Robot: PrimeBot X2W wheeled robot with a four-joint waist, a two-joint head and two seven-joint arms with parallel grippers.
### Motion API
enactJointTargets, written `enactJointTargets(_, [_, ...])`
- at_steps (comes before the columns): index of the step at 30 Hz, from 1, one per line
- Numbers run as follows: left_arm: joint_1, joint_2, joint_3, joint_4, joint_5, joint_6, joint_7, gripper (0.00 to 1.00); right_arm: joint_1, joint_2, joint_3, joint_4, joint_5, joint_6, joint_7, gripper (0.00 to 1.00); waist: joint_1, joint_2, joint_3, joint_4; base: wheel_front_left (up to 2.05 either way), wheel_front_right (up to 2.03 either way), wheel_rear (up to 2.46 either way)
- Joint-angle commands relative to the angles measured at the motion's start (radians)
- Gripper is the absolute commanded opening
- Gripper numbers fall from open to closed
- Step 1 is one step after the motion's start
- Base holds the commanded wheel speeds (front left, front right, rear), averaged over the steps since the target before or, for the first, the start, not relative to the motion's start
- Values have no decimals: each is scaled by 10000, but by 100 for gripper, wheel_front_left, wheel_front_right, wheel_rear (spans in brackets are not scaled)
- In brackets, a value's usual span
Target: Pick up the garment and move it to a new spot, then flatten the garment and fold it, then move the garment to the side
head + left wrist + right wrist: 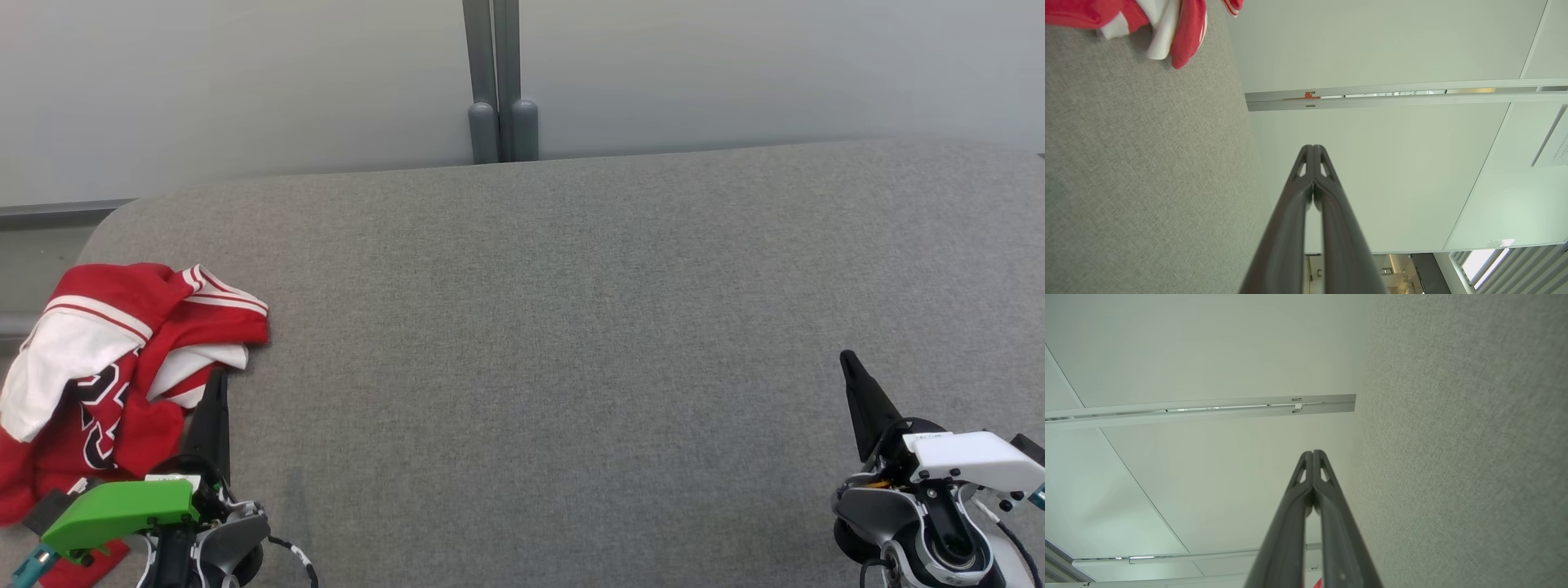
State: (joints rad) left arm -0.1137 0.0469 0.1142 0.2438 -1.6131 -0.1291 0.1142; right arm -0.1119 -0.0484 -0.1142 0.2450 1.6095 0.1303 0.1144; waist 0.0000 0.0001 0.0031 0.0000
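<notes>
Task not yet begun: garment not picked up.
The garment lies crumpled at the table's left edge, just beside the left gripper. It and the right gripper are clenched empty. Moving, flattening and folding all remain.

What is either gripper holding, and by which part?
Nothing. The left gripper and right gripper are shut and empty; the crumpled red-and-white jersey lies ungripped.

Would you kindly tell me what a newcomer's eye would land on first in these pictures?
The crumpled red-and-white jersey with black numerals stands out, bunched at the left edge of the grey fabric-covered table. The green-capped left gripper, shut, sits beside it; the white-capped right gripper, also shut, rests at far right.
</notes>
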Motion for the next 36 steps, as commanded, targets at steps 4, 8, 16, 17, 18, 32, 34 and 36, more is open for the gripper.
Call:
enactJointTargets(4, [142,76,16,-20,9,-54,23,0,104,-42,-8,-39,70,9,17,0,0,-1,0,0,0,0,0])
enactJointTargets(8, [142,76,16,-20,11,-54,23,0,104,-42,-8,-39,70,9,17,0,0,-1,0,0,0,0,0])
enactJointTargets(16, [142,77,16,-20,11,-54,23,0,104,-42,-8,-39,70,9,17,0,0,-1,0,0,0,0,0])
enactJointTargets(17, [142,77,16,-20,11,-54,23,0,104,-42,-8,-39,70,9,17,0,0,-1,0,0,0,0,0])
enactJointTargets(18, [142,77,16,-20,11,-54,23,0,104,-42,-8,-39,70,9,17,0,0,-1,0,0,0,0,0])
enactJointTargets(32, [142,77,16,-20,11,-54,23,0,105,-42,-8,-39,70,9,17,0,0,-1,0,0,0,0,0])
enactJointTargets(34, [142,77,16,-20,11,-54,23,0,105,-42,-8,-39,70,9,17,0,0,-1,0,0,0,0,0])
enactJointTargets(36, [142,77,16,-20,11,-54,23,0,105,-42,-8,-39,70,9,17,0,0,-1,0,0,0,0,0])
